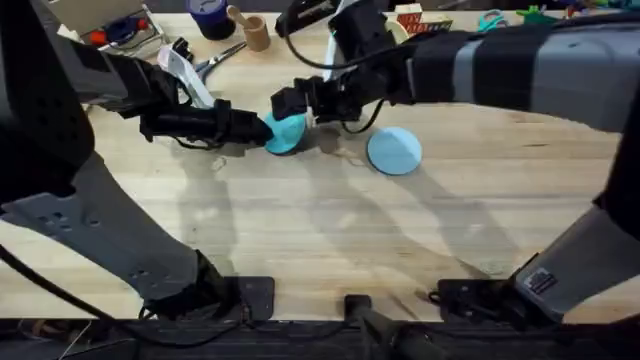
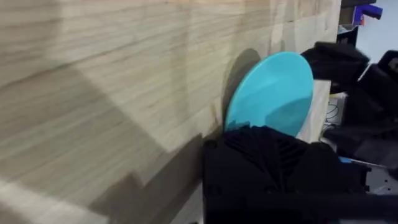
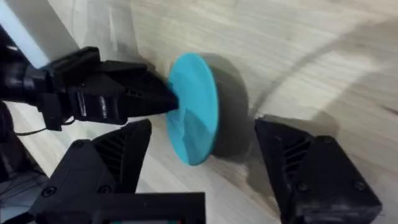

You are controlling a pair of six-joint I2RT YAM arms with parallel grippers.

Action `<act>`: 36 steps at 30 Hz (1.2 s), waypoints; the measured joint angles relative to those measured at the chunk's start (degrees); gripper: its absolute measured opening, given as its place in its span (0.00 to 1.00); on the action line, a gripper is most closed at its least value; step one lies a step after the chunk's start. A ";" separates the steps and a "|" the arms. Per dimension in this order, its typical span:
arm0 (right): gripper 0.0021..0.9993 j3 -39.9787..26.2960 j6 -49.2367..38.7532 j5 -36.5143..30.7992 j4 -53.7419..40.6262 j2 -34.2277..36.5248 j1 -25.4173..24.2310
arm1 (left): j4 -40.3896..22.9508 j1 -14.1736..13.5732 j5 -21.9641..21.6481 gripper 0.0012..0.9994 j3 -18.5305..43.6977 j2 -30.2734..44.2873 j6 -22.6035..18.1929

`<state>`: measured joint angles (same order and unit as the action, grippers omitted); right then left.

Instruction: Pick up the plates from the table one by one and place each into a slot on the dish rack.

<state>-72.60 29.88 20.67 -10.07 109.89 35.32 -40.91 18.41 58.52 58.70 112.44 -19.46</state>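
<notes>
Overhead, the pale plank table [image 1: 300, 230] held a flat, round sky-blue plate [image 1: 394, 151] lying near its middle. Beside it, the turquoise plate [image 1: 284, 133] stood on edge (smooth, matte), pinched at its rim by the left gripper [image 1: 262, 128]. The right gripper [image 1: 296, 103] hung just past it, its black ribbed fingers [image 3: 118, 155] spread wide around the plate without touching. Clutter along the far edge included scissors, a small wooden cup and a dark blue jar.

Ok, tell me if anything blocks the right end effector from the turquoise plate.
Nothing visible: the right end effector's open fingers face the plate, which the left end effector holds on edge.
</notes>
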 joint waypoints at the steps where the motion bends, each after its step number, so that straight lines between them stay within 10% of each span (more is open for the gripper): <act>1: 1.00 0.00 0.55 0.00 0.39 0.40 0.46 | 0.00 0.00 0.00 0.04 0.00 0.00 0.00; 9: 0.93 0.00 4.37 0.00 2.09 1.39 2.75 | 0.00 0.00 0.00 0.04 0.00 0.00 0.00; 17: 0.51 0.00 5.71 -0.04 2.32 1.39 2.77 | 0.00 0.00 0.00 0.04 0.00 0.00 0.00; 21: 0.07 0.00 6.57 -1.07 1.95 1.94 2.04 | 0.00 0.11 0.02 0.04 0.02 0.00 0.02; 36: 0.03 -0.71 6.11 0.63 -0.68 1.64 1.74 | -0.46 0.16 -0.24 0.04 0.01 -0.69 0.00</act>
<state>-73.31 35.99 21.29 -10.74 111.54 37.06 -41.36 18.57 58.28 58.70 111.76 -19.46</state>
